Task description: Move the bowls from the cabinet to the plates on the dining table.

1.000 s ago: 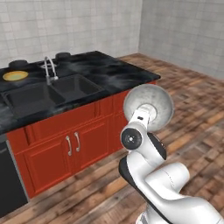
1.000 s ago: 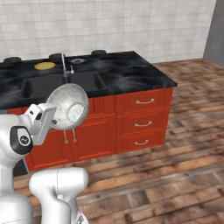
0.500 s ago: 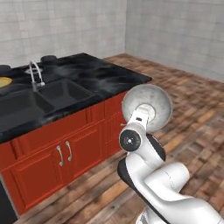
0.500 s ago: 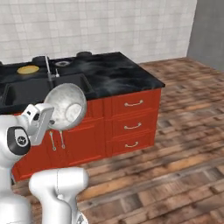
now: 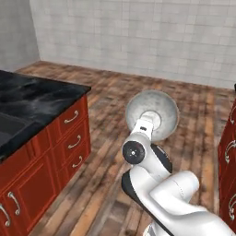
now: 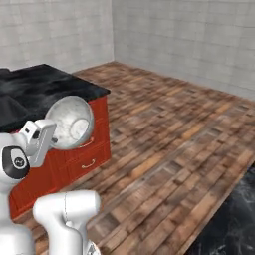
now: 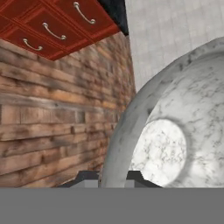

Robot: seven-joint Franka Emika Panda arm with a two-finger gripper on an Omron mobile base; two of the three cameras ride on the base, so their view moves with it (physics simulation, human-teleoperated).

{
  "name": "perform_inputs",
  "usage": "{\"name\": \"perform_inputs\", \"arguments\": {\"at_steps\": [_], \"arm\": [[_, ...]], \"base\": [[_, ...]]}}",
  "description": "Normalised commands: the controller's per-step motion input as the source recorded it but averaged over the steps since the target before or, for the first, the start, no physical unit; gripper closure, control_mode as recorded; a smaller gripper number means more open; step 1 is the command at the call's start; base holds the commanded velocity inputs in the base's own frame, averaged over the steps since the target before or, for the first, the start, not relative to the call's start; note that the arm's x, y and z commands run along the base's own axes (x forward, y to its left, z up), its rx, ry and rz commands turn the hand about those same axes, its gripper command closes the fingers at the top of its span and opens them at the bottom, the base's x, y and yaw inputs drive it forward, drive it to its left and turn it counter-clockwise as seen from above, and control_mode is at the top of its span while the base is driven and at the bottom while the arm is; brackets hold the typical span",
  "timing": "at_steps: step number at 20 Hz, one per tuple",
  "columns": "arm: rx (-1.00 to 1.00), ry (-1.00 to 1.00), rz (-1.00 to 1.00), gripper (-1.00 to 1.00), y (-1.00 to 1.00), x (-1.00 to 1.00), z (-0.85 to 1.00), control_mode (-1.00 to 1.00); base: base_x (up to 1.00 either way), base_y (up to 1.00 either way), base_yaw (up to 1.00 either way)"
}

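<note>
My gripper is shut on the rim of the pale grey speckled bowl, which stands on edge close to the hand camera. The left base view has the bowl held up above the arm over the wooden floor, with the gripper at its lower edge. From the right base, the bowl tilts with its hollow facing the camera and the gripper at its left rim. The dining table lies to the left, its black marble top on a red base. The plates are out of view.
Red drawers with small handles face the open wooden floor. A red front with silver handles stands at the right edge. A black counter corner is at the lower right. White tiled walls stand behind.
The whole picture has swung: the base has turned, so the dining table and its sink slid off to the left. The bowl stays in the shut gripper, held the same way.
</note>
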Motion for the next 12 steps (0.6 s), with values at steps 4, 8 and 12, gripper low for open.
{"name": "perform_inputs", "arguments": {"at_steps": [4, 8, 12], "arm": [[0.0, 0.0, 0.0, 1.0, 0.0, 0.0, 0.0, 1.0], [0.0, 0.0, 0.0, 1.0, 0.0, 0.0, 0.0, 1.0], [0.0, 0.0, 0.0, 1.0, 0.0, 0.0, 0.0, 1.0]], "base": [[0.82, 0.0, -0.6], [1.0, 0.07, -0.43], [1.0, 0.26, -0.38]]}}
